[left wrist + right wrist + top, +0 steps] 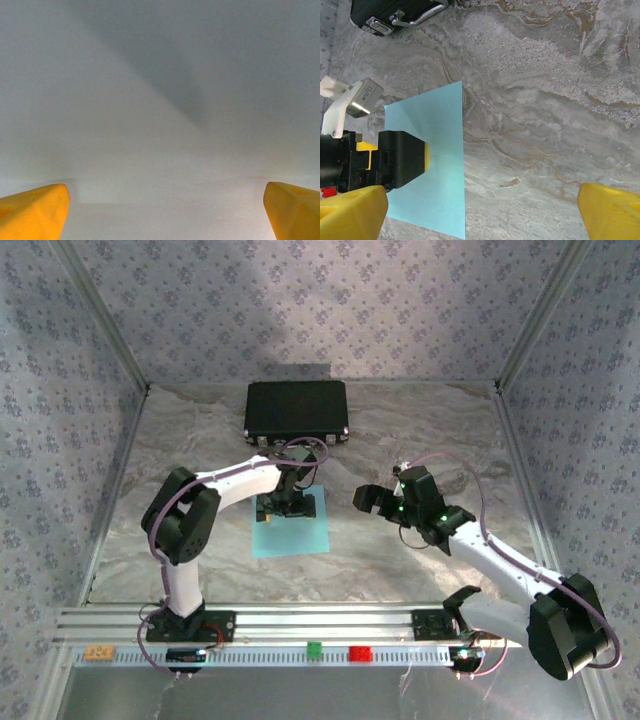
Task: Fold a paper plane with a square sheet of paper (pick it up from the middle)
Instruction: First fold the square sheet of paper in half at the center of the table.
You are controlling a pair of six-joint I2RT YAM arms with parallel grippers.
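Note:
The square sheet of paper point(296, 538) is light blue and lies flat on the marble table in front of the black case. My left gripper point(286, 506) is down over the sheet's far half with its jaws open. In the left wrist view its yellow fingers point(35, 212) stand wide apart, right up against the pale sheet point(160, 125). In the right wrist view one yellow fingertip point(425, 155) shows in front of the sheet point(440, 190). My right gripper point(372, 498) hovers open to the right of the sheet, over bare table, with nothing between its fingers point(610, 212).
A black case point(296, 410) with metal latches sits at the back of the table point(430, 430), also seen in the right wrist view point(390, 12). Small green point(314, 648), red point(359, 653) and tan point(98, 652) blocks rest on the front rail. Patterned walls enclose three sides.

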